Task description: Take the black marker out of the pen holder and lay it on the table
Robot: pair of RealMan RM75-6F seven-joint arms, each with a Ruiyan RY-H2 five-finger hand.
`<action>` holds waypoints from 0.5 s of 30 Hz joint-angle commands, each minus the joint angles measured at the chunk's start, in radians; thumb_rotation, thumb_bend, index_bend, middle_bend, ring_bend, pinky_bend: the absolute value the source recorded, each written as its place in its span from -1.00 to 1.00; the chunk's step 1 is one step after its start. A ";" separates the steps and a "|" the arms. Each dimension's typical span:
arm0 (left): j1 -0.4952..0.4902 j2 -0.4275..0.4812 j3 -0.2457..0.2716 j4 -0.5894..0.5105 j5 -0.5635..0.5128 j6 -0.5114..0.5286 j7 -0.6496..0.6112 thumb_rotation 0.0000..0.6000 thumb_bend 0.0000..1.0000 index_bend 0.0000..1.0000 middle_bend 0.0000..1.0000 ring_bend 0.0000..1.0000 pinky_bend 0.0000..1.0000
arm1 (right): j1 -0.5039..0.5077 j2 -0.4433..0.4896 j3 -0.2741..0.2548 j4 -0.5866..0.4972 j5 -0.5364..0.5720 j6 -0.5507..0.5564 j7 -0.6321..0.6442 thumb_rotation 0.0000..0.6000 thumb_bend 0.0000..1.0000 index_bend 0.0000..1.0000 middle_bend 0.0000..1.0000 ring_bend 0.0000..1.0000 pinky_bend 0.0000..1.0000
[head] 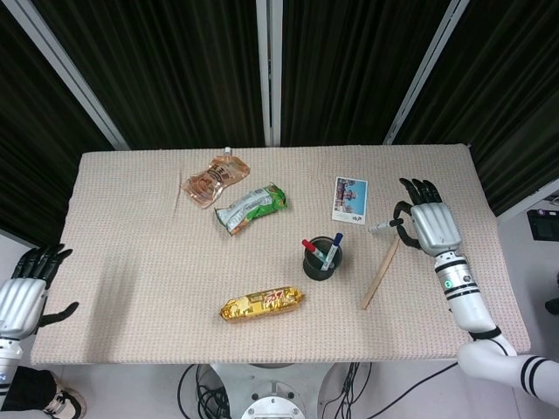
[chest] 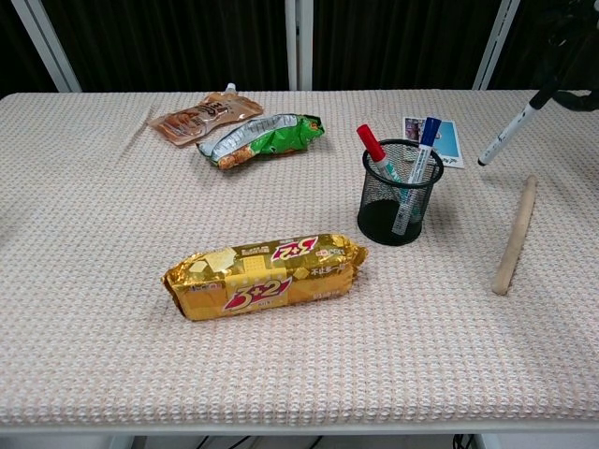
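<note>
Right hand (head: 430,227) pinches the black marker (chest: 510,134) above the table (head: 131,262), right of the mesh pen holder (chest: 398,193) holding 2 markers. Left hand (head: 22,292) hangs open, off-table.
</note>
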 commanded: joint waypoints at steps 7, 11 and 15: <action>0.002 -0.006 0.004 0.010 0.008 0.004 -0.017 1.00 -0.63 -0.76 -0.88 -1.00 -0.91 | 0.023 -0.056 -0.052 0.004 -0.045 -0.031 -0.104 1.00 -0.17 0.21 -0.85 -1.00 -1.00; 0.003 -0.006 0.003 0.010 0.012 0.010 -0.017 1.00 -0.63 -0.76 -0.88 -1.00 -0.91 | 0.026 -0.047 -0.071 -0.047 -0.065 -0.056 -0.103 1.00 -0.38 -0.31 -0.92 -1.00 -1.00; 0.006 0.000 0.002 0.006 0.015 0.018 -0.019 1.00 -0.63 -0.76 -0.88 -1.00 -0.91 | 0.018 0.001 -0.096 -0.132 -0.123 -0.069 -0.052 1.00 -0.66 -0.99 -0.99 -1.00 -1.00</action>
